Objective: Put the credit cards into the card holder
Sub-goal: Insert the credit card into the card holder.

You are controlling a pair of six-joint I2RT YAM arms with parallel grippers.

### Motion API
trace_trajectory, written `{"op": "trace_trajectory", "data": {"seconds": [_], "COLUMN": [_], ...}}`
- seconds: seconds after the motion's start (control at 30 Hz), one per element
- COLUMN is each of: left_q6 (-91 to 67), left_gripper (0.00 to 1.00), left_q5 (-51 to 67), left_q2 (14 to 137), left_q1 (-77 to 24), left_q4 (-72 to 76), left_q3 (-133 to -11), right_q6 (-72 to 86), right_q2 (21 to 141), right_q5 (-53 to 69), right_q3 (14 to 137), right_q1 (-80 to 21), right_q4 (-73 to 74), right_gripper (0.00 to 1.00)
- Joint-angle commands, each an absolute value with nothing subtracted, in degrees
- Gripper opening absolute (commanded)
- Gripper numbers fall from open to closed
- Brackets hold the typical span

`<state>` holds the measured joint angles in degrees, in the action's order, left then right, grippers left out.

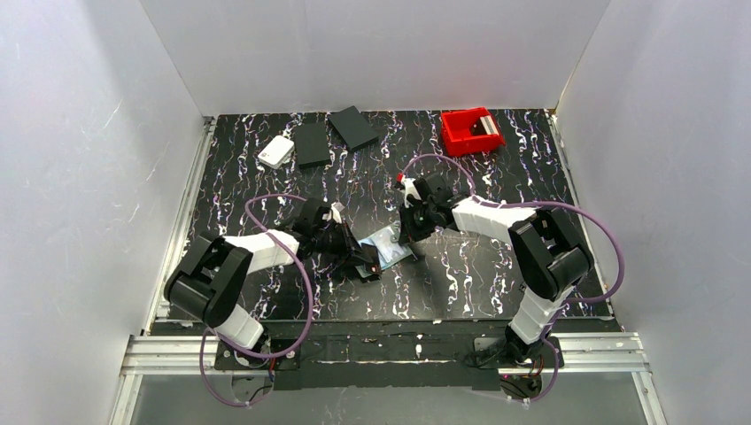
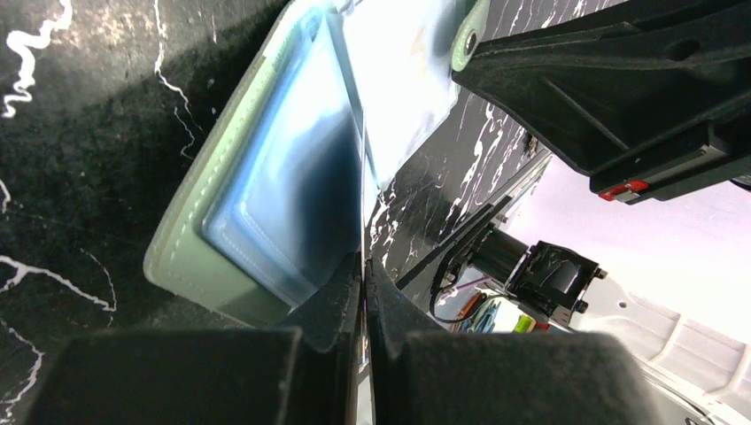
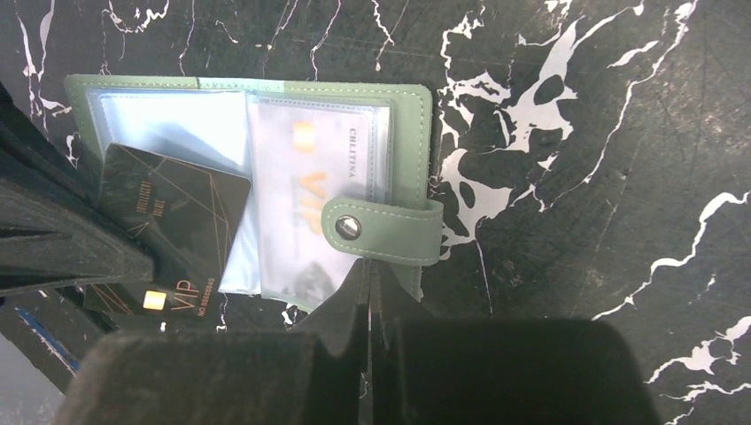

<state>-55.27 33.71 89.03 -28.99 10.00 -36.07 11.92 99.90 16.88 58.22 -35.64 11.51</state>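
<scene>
The sage-green card holder (image 1: 390, 246) lies open on the black marbled table between my two grippers. In the right wrist view its green cover (image 3: 409, 133) frames clear pockets, and a pale credit card (image 3: 310, 177) with gold lettering sits in one pocket. A black credit card (image 3: 177, 212) with gold "VIP" print is held over the left pocket. My left gripper (image 2: 364, 276) is shut on this card, seen edge-on there. My right gripper (image 3: 372, 282) is shut on the holder's near edge, just below the snap strap (image 3: 385, 232).
A red plastic bin (image 1: 471, 130) stands at the back right. Two black flat rectangles (image 1: 312, 144) (image 1: 354, 127) and a white rounded box (image 1: 276, 151) lie at the back left. White walls enclose the table on three sides.
</scene>
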Motion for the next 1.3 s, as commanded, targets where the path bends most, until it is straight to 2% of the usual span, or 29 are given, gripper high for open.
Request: {"op": "trace_trajectory", "data": {"seconds": [0.0,0.6,1.07,1.27], "left_q6": [-55.9,-57.7,-56.2,-56.9], "left_gripper": [0.0,0.0,0.0,0.0], "left_q5": [35.5,36.2,36.3,37.7], "left_q2": [90.3,95.0,87.7,90.7], "left_q1": [-29.0,-28.3,-28.2,-28.4], "left_q4": [11.8,16.1,16.3,16.9], "left_q3": [-38.0,-38.4,-35.2,-35.9], "right_q6": [11.5,11.4,11.5,11.7], "right_q2": [99.7,101.0,101.0,101.3], "right_q5": [18.3,19.1,19.6,20.2], "right_q3": [57.7,57.9,57.3,57.4], "right_q1": [-35.2,-35.0,-33.9,-33.9], "right_q4": [9.6,9.4,9.3,9.0], "right_gripper": [0.01,0.01,0.01,0.01]}}
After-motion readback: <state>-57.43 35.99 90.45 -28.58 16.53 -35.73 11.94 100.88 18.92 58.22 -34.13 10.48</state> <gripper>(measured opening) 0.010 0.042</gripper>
